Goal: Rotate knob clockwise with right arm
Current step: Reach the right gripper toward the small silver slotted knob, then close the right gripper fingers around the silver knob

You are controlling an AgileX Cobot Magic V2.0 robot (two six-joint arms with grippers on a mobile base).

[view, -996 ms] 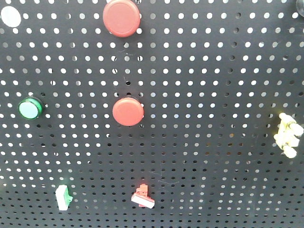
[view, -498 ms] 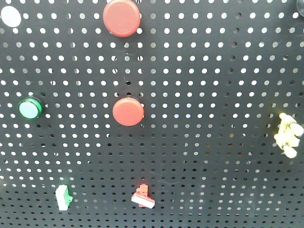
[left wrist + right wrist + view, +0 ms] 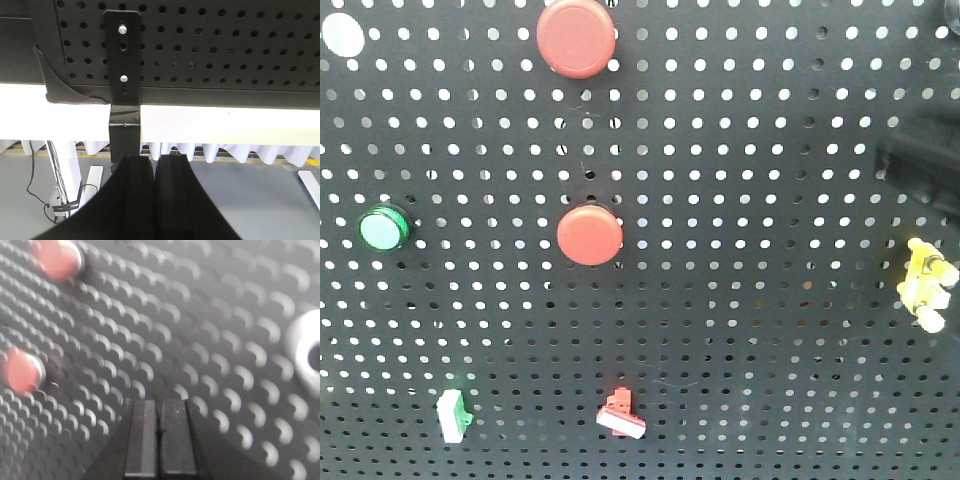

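Observation:
A black pegboard (image 3: 740,200) fills the front view. A dark round part (image 3: 950,12), cut off at the top right corner, may be the knob. In the right wrist view a grey ring with a dark centre (image 3: 306,356) sits at the right edge, blurred. My right gripper (image 3: 160,405) is shut and empty, close to the board and left of that ring. It shows as a dark shape (image 3: 900,160) at the right edge of the front view. My left gripper (image 3: 155,162) is shut and empty below the board's lower edge.
On the board are two red round buttons (image 3: 576,37) (image 3: 590,235), a green button (image 3: 383,229), a white disc (image 3: 342,33), a yellow switch (image 3: 925,283), a green-white switch (image 3: 452,415) and a red-white switch (image 3: 621,415). A black bracket (image 3: 123,75) holds the board to a white table edge (image 3: 225,125).
The right arm has come into the front view at the right edge, above the yellow switch. Nothing on the board has moved.

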